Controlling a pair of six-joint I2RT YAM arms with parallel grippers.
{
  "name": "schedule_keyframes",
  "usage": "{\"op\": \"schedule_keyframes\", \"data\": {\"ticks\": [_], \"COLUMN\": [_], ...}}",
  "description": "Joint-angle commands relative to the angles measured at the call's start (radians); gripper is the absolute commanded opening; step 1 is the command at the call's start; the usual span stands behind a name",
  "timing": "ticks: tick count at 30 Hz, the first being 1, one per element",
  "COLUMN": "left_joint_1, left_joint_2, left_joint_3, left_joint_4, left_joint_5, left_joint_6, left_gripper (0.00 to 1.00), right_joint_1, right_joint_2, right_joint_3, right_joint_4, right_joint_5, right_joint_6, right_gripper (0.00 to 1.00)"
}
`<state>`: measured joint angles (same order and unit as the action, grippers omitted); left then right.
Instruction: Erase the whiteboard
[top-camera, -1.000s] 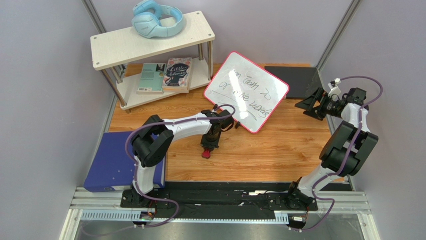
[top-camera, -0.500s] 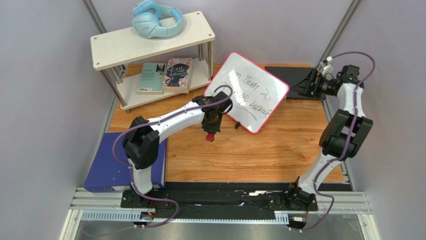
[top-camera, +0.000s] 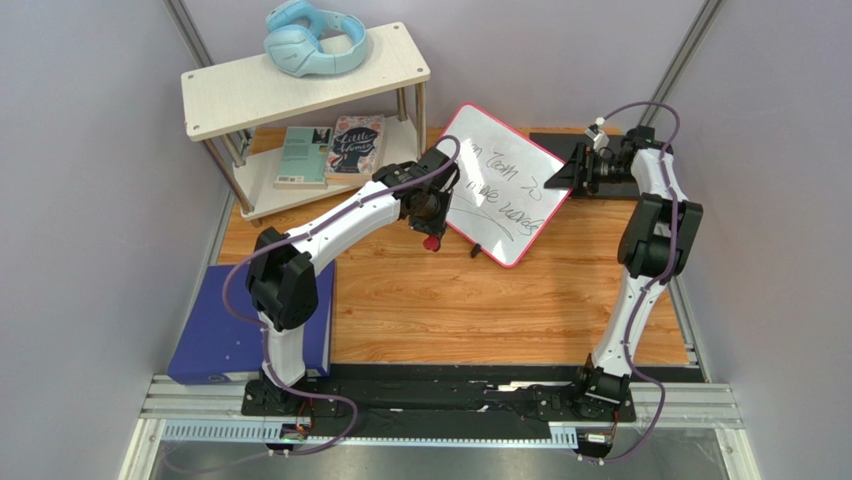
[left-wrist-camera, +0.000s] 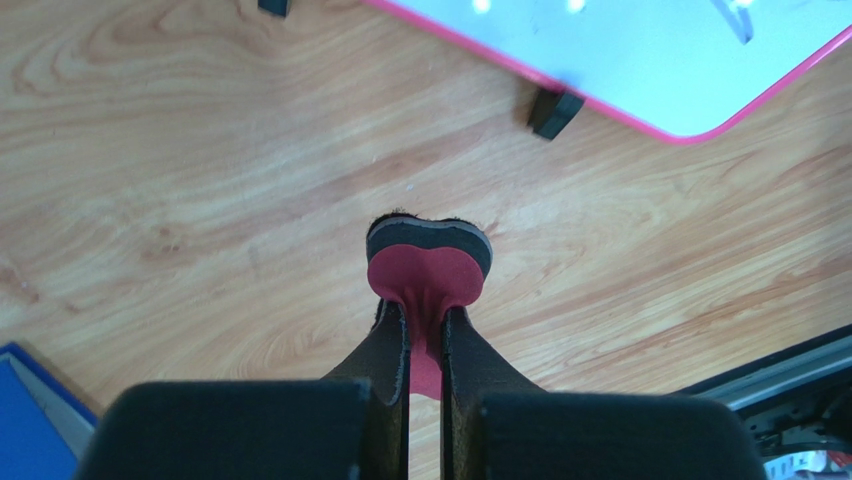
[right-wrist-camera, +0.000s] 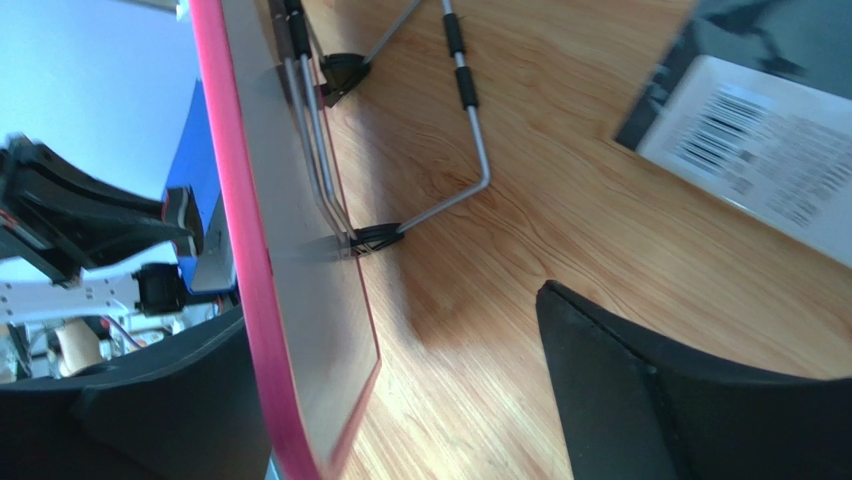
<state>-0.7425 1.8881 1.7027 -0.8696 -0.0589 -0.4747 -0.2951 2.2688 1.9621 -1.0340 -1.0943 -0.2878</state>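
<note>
Looking down from the top camera, I see the whiteboard (top-camera: 497, 185) propped tilted at twelve o'clock on the table (top-camera: 500, 310), black handwriting across its face. My left gripper (top-camera: 430, 232) is clenched on a red heart-shaped eraser (left-wrist-camera: 428, 265), hanging over bare wood just off the board's eight o'clock edge, not touching it. My right gripper (top-camera: 563, 172) is spread wide at the board's three o'clock corner, one finger on either side of the pink rim, near the wire stand (right-wrist-camera: 455, 190) behind.
</note>
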Motion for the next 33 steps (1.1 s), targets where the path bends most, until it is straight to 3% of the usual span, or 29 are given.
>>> {"op": "schedule_keyframes", "data": {"ticks": [1,7,12,15,20,24,32,33], "left_joint_1": [0.025,0.029,0.029,0.029,0.031,0.034,0.035,0.035], "left_joint_2": [0.049,0.066,0.023,-0.001,0.000,0.034,0.042,0.040], "left_joint_3": [0.098,0.123,0.069,0.025,-0.017,0.006,-0.024,-0.032], "left_joint_4": [0.052,0.079,0.162,0.242,0.334,0.339,0.368,0.369], "left_joint_5": [0.074,0.004,-0.093,-0.110,-0.114,-0.046,0.005,0.001], "left_joint_6": [0.039,0.047,0.133,0.220,0.255,0.240,0.217,0.216], "left_gripper": [0.00,0.00,0.00,0.00,0.00,0.00,0.00,0.00], "right_joint_1": [0.036,0.050,0.050,0.050,0.048,0.028,-0.013,-0.012], "right_joint_2": [-0.012,-0.029,-0.064,-0.063,-0.043,-0.023,-0.043,-0.055], "right_joint_3": [0.021,0.023,0.004,0.004,0.008,0.007,0.021,0.008], "right_joint_4": [0.034,0.002,-0.030,-0.086,-0.167,-0.161,-0.129,-0.103], "right_joint_5": [-0.035,-0.064,-0.061,-0.049,-0.024,-0.044,-0.093,-0.093], "right_joint_6": [-0.010,-0.043,-0.088,-0.154,-0.241,-0.223,-0.143,-0.131], "right_gripper": [0.80,0.36,0.17,0.12,0.15,0.33,0.50,0.55]}}
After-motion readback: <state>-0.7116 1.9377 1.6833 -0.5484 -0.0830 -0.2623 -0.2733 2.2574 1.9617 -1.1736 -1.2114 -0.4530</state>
